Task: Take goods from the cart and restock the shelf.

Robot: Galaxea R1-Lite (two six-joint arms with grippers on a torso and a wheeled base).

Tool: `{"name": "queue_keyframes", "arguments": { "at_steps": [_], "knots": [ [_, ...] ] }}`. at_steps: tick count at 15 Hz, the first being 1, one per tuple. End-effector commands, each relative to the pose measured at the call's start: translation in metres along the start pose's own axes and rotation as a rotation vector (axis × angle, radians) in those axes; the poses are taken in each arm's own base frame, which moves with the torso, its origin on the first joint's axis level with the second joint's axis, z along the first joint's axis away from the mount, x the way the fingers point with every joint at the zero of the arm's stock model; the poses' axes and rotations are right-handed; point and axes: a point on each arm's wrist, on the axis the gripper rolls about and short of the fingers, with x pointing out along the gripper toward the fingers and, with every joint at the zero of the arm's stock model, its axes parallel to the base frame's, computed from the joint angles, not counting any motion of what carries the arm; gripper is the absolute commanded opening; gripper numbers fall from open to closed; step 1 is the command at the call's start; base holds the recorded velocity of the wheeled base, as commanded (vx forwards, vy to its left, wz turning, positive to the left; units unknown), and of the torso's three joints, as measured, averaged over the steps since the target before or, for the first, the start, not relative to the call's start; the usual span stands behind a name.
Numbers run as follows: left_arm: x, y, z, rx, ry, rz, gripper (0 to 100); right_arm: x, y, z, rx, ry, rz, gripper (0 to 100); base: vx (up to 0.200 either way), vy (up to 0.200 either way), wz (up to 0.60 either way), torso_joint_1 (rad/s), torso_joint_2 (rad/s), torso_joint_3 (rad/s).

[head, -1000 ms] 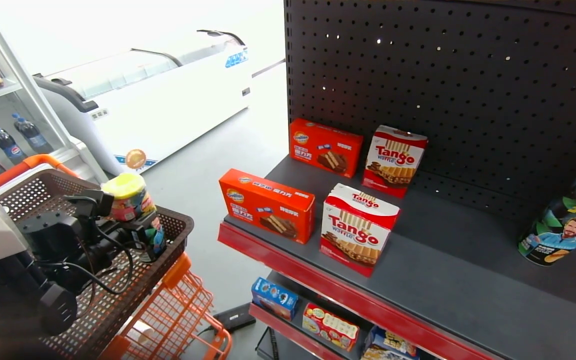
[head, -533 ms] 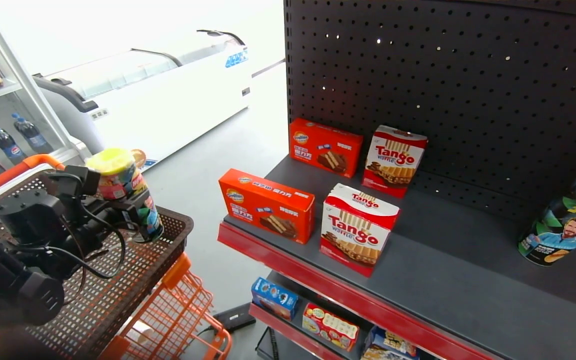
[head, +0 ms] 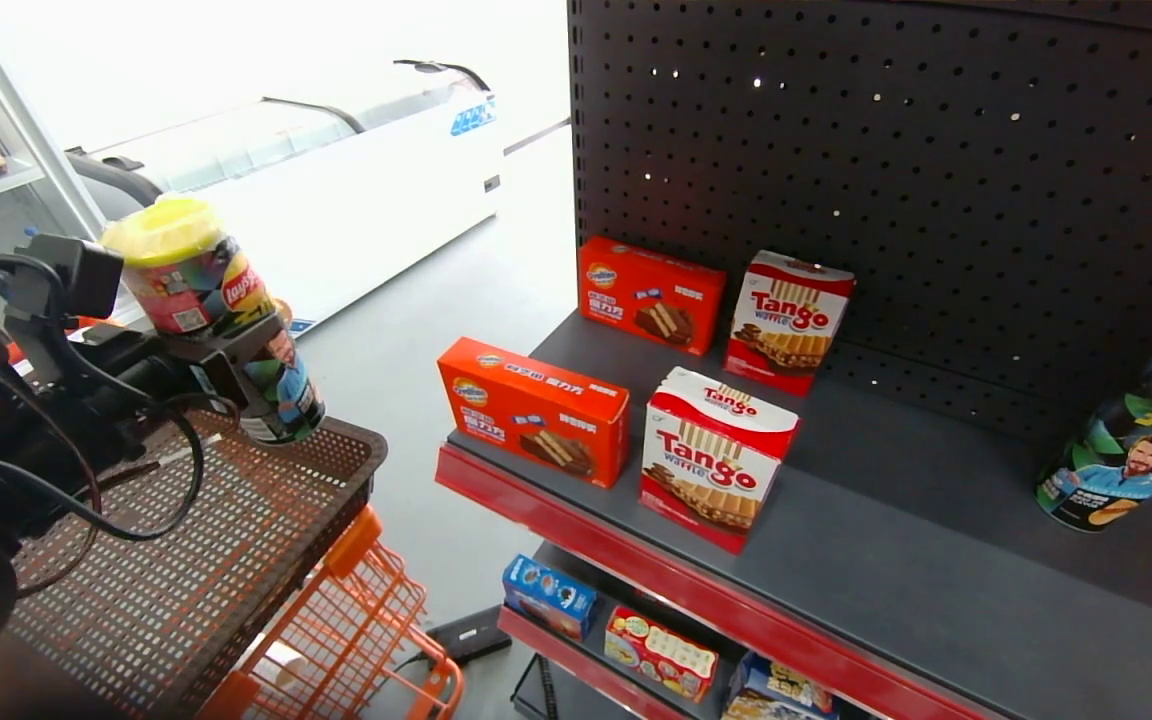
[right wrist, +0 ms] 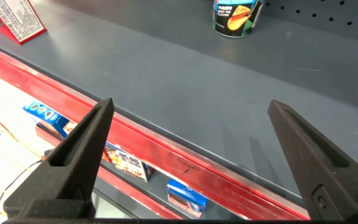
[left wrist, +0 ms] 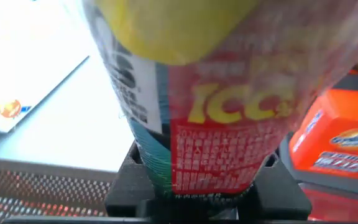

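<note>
A chip canister [head: 198, 282] with a yellow lid hangs tilted above the brown cart basket [head: 266, 510], and my left gripper [head: 241, 360] is shut around its lower body. In the left wrist view the canister [left wrist: 229, 106] stands close up, clamped between the black jaws of the left gripper [left wrist: 207, 190]. A matching canister [head: 1136, 440] stands at the right of the dark shelf [head: 936, 570], against the pegboard. My right gripper [right wrist: 191, 155] is open above the shelf [right wrist: 185, 81] near its red front edge, with the standing canister [right wrist: 236, 15] beyond it.
Two orange biscuit boxes [head: 536, 410] [head: 650, 294] and two red-and-white wafer boxes [head: 714, 457] [head: 786, 320] stand on the shelf's left half. The black pegboard [head: 886, 150] backs it. Snack packs [head: 658, 652] lie on the lower shelf. A white chest freezer [head: 336, 190] stands behind the cart.
My left arm has lifted the canister up and slightly left, out of the cart basket. The shelf goods have not moved.
</note>
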Motion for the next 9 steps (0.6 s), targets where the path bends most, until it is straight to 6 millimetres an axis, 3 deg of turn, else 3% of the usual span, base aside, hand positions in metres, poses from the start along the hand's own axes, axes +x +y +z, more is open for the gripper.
{"name": "queue_keyframes", "arguments": {
  "at_steps": [1,3,9],
  "knots": [
    [-0.022,-0.022,0.004,-0.015,-0.002,-0.021,0,0.0,0.0,0.0,-0.001,0.0,0.001,100,0.0,0.0,0.0,0.0,0.0,0.0],
    [-0.035,-0.033,0.011,-0.032,-0.029,-0.049,0,0.0,0.0,0.0,-0.001,0.0,0.001,100,0.0,0.0,0.0,0.0,0.0,0.0],
    [-0.042,-0.063,0.009,-0.043,-0.032,-0.187,0,0.0,0.0,0.0,-0.001,0.0,0.001,100,0.0,0.0,0.0,0.0,0.0,0.0]
  ]
}}
